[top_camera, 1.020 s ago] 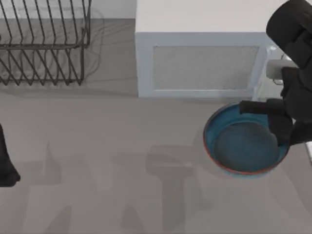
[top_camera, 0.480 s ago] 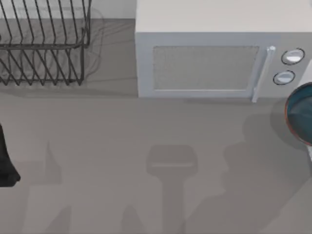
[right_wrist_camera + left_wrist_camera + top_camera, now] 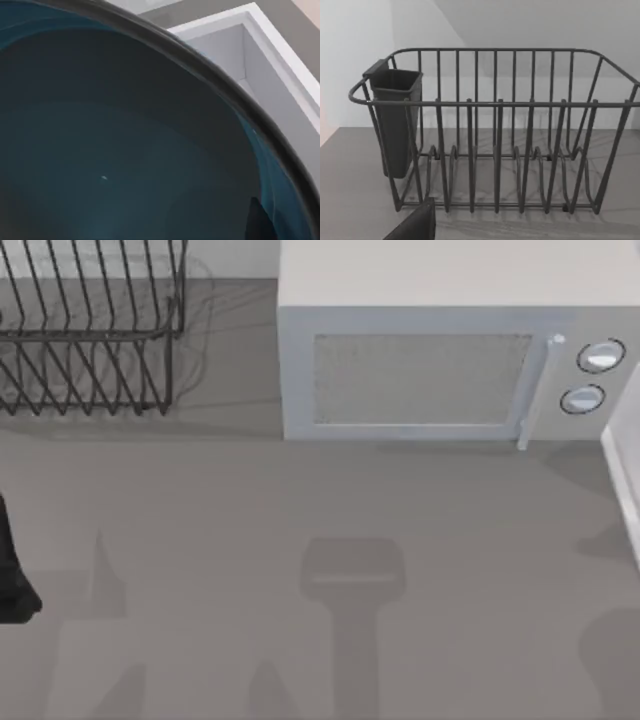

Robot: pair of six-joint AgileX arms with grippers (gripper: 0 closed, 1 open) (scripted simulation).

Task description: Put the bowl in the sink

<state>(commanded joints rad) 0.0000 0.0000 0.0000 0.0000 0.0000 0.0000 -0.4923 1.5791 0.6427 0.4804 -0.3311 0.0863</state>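
Top view has the boxy white microwave (image 3: 420, 350) and wire dish rack (image 3: 90, 330) on the matte grey tabletop (image 3: 300, 540), left arm parked at its left edge; right wrist view has the glossy teal bowl (image 3: 110, 150) right up against the right end effector, over the white sink (image 3: 280, 85) corner, can't tell its finger state.

Grey table (image 3: 200, 540) w/ white microwave (image 3: 420, 370), wire rack (image 3: 90, 330).

A kitchen: microwave (image 3: 430, 370), wire dish rack (image 3: 495, 130) and white sink (image 3: 280, 70) on a counter.
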